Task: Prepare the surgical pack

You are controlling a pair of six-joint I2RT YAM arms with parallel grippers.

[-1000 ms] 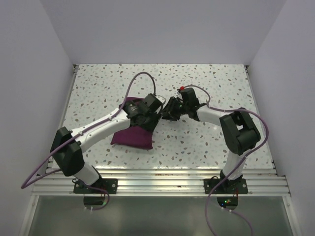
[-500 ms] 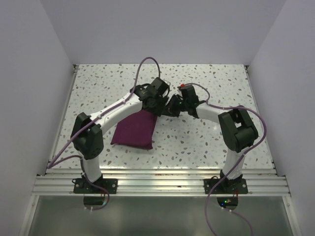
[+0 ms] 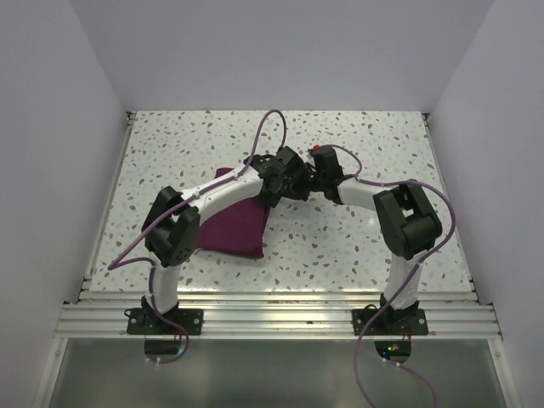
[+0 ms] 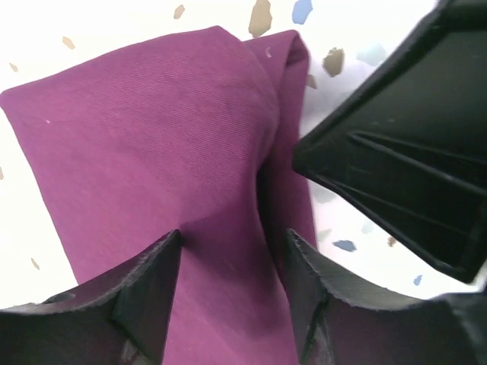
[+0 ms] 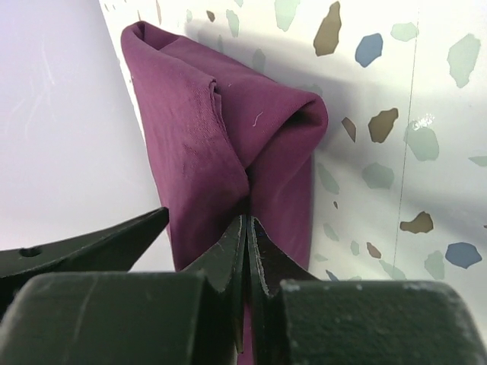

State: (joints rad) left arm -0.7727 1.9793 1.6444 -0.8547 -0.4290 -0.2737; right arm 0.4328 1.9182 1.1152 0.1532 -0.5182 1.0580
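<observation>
Speckled table [image 3: 382, 136], pale walls [image 3: 280, 51], left claw [image 4: 234, 242] open, right claw [image 5: 247, 222] shut at surgical pack [image 3: 231, 228]

The cloth pack [image 4: 152, 137] is a matt, deep purple woven fabric with a fine ribbed weave and soft creases. My left fingers [image 4: 148, 296] and right fingers [image 5: 228, 262] are matt black plastic. The table [image 3: 365, 140] is smooth, speckled and faintly glossy, with a ridged metal rail [image 3: 280, 319] of dull sheen at its near edge.
</observation>
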